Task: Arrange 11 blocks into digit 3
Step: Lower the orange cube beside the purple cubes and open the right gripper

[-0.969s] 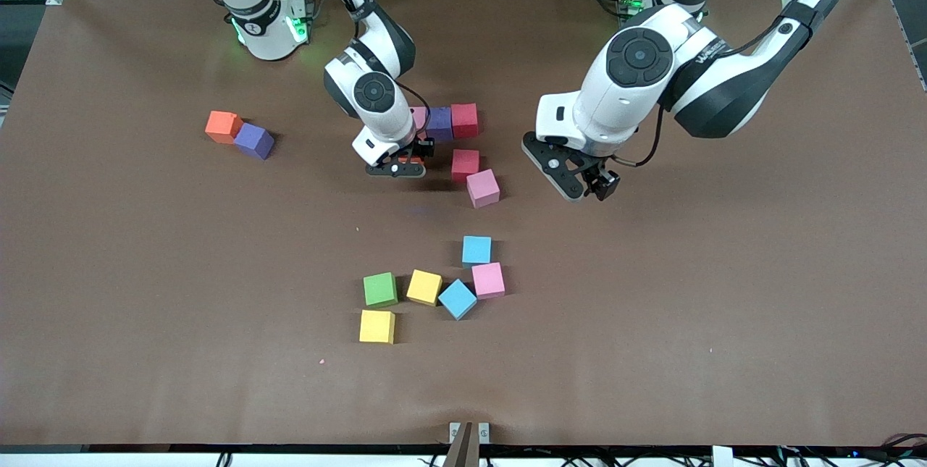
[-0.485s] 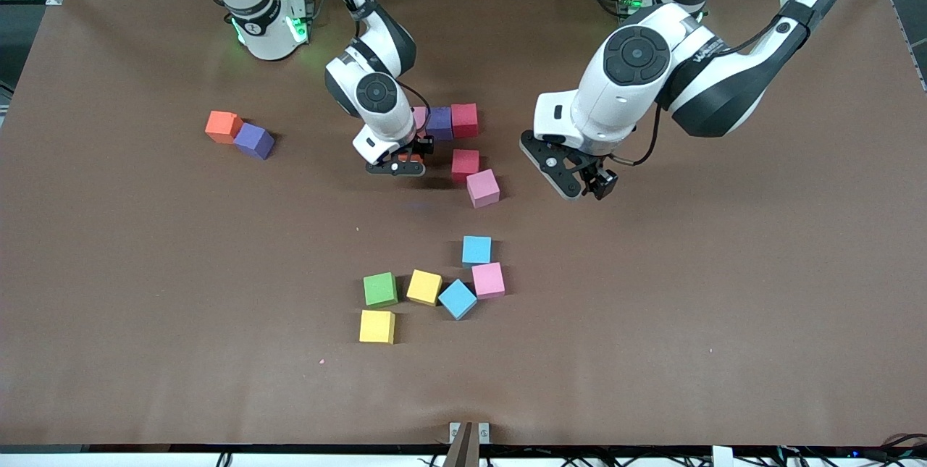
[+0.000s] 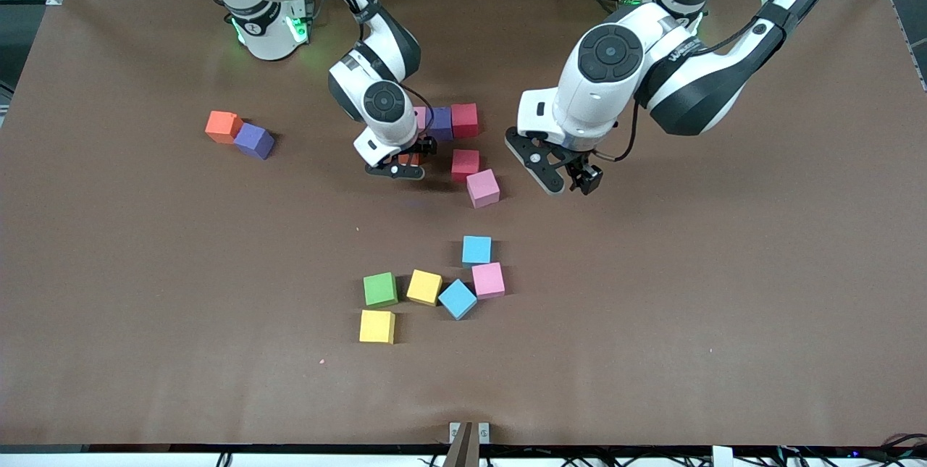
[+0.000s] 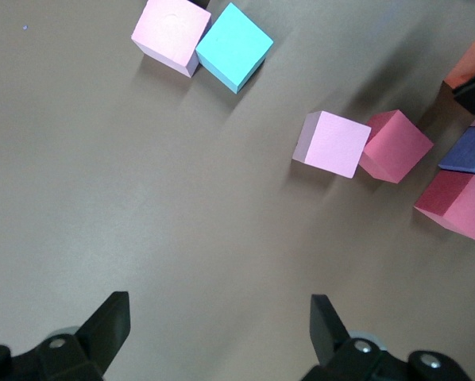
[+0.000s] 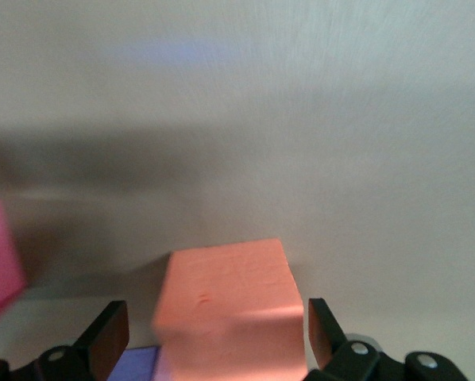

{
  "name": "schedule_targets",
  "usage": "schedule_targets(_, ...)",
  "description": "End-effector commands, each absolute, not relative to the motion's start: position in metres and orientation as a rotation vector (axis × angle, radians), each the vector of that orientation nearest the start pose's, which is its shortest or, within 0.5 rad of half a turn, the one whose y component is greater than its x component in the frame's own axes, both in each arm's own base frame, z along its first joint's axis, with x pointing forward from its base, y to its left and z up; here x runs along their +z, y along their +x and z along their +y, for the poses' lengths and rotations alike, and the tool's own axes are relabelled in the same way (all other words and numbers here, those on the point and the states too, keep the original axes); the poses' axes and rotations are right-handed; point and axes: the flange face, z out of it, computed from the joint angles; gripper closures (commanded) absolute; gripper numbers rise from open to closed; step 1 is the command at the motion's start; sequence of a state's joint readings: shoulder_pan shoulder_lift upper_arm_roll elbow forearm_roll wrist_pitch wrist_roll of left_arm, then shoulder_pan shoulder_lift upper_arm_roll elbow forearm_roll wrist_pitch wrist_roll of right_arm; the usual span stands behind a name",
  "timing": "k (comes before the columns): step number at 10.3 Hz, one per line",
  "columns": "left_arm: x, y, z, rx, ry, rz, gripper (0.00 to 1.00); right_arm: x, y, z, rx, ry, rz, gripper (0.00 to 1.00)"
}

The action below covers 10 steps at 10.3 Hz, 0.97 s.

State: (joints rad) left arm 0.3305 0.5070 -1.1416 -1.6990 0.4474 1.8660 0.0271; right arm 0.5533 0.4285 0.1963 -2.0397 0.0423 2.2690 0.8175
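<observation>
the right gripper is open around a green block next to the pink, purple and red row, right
Not quite: the block between the open fingers of the right gripper is an orange block, not green. The right wrist view shows it. The rest stands: it sits beside the row with the purple block and red block.

Coloured foam blocks (image 3: 476,250) lie scattered in three loose clusters.

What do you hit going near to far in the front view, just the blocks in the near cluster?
Nearest yellow block → tilted sky-blue block → green block → other yellow block → pink block → upper sky-blue block.
</observation>
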Motion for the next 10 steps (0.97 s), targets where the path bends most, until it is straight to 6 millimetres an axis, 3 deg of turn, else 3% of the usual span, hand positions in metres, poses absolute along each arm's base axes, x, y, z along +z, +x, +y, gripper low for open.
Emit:
schedule_targets(1, 0.439, 0.518, -0.367, 0.048, -2.826, 1.396, 0.00, 0.264, 0.456, 0.395, 0.362, -3.153, 0.242, 0.00)
schedule_targets(4, 0.439, 0.523, -0.362, 0.048, -2.842, 1.386, 0.00, 0.289, 0.505, 0.373, 0.276, -3.098, 0.180, 0.00)
schedule_targets(6, 0.443, 0.526, -0.361, 0.035, -2.846, 1.377, 0.00, 0.278, 0.565, 0.336, 0.245, -3.053, 0.091, 0.00)
schedule_targets(8, 0.442, 0.528, -0.359, 0.037, -2.847, 1.377, 0.00, 0.264, 0.618, 0.316, 0.196, -3.009, -0.023, 0.00)
schedule_targets(10, 0.442, 0.529, -0.356, 0.038, -2.840, 1.384, 0.00, 0.242, 0.641, 0.317, 0.168, -2.998, -0.142, 0.00)
